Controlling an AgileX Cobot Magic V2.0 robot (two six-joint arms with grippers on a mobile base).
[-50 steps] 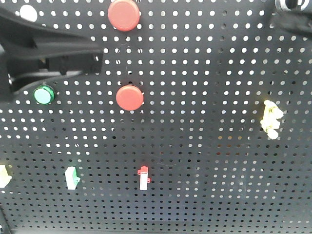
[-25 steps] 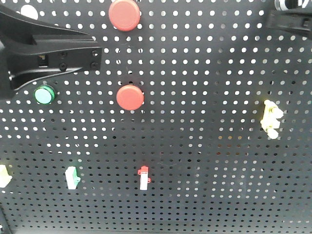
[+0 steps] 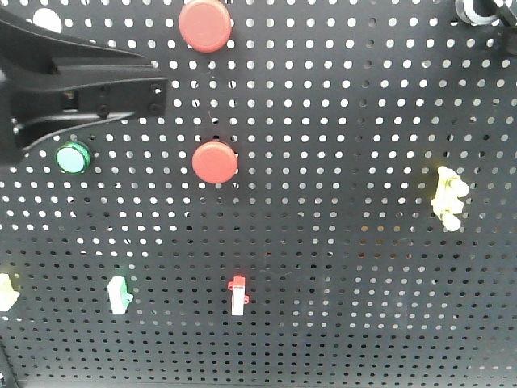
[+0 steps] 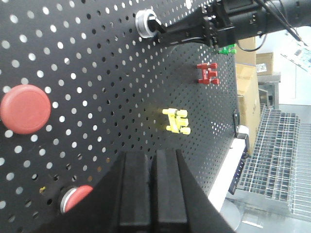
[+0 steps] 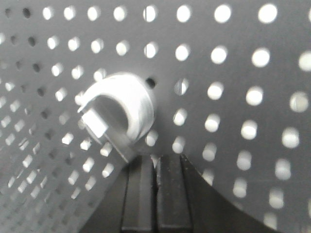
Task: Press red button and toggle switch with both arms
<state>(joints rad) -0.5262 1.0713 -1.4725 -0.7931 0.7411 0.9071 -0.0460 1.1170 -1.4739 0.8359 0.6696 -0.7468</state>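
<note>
The red button sits at the top of the black pegboard; it also shows in the left wrist view. My left gripper is shut and empty. It lies level, pointing right, with its tip below and left of that button and apart from it. The silver toggle switch sits at the board's top right corner. My right gripper is shut, with its fingertips right at the switch's lower edge. It also shows in the left wrist view beside the switch.
A smaller red button sits below the larger one, and a green round button lies under my left gripper. A yellow part, a green switch and a red-white switch sit lower on the board.
My right gripper has moved right and almost out of the front view. My left gripper rose slightly and levelled, then held still.
</note>
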